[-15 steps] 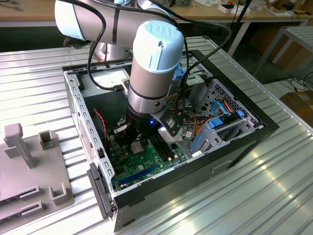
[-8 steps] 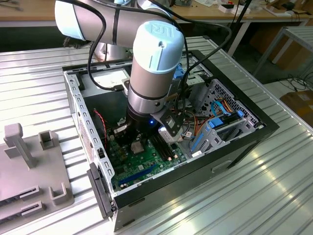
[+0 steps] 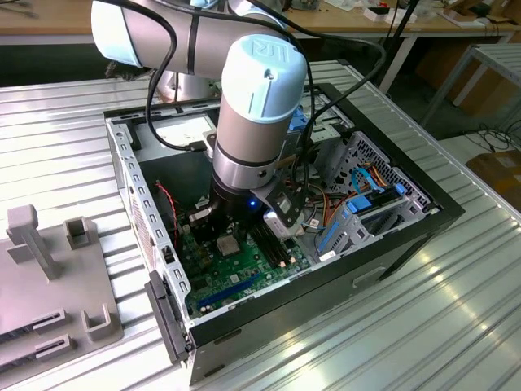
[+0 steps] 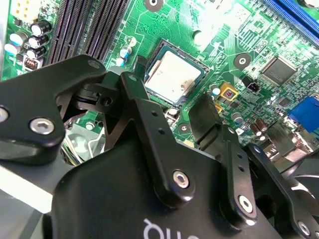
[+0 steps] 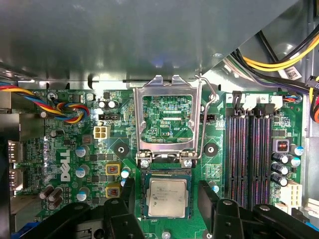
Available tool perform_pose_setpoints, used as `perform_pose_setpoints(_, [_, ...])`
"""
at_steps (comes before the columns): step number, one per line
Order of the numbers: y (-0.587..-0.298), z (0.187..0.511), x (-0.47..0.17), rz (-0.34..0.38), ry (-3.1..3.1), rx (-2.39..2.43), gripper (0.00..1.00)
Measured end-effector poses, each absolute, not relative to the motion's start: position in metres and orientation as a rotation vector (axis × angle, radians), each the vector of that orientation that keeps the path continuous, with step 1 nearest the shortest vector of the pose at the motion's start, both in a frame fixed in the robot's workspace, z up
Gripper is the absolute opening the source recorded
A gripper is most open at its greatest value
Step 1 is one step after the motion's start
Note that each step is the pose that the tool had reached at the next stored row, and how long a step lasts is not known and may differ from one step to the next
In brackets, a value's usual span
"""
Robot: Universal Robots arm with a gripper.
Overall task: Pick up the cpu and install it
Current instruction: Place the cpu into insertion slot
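The small flat square cpu with a silver-grey metal top [image 5: 168, 197] lies in its socket on the green motherboard [image 5: 219, 134], beside the flipped-open hollow metal frame [image 5: 167, 84]. Our black claw [image 5: 167, 189] straddles it, spread wide and gripping nothing. We judge the cpu light, stiff and fragile underneath, best taken by opposite edges. We cannot tell whether it is fully seated.

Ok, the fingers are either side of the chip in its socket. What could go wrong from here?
1. The small square silver-topped cpu lies in the black socket while the hinged silver metal frame stands open. Nothing clamps it, so a brush from the open black fingers could knock it askew.
2. Those fingers sit close to small cylindrical capacitors, which a sideways move might strike.
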State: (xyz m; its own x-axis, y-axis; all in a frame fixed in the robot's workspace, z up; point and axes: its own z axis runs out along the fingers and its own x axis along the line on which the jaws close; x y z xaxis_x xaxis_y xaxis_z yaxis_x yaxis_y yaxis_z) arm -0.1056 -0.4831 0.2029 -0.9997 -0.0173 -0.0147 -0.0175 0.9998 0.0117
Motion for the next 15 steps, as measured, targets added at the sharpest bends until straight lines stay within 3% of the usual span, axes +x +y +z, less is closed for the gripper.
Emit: perform_pose_setpoints(15, [-0.4842, 0.2019, -0.1038, 0.02, 3.127, -0.003, 0.62])
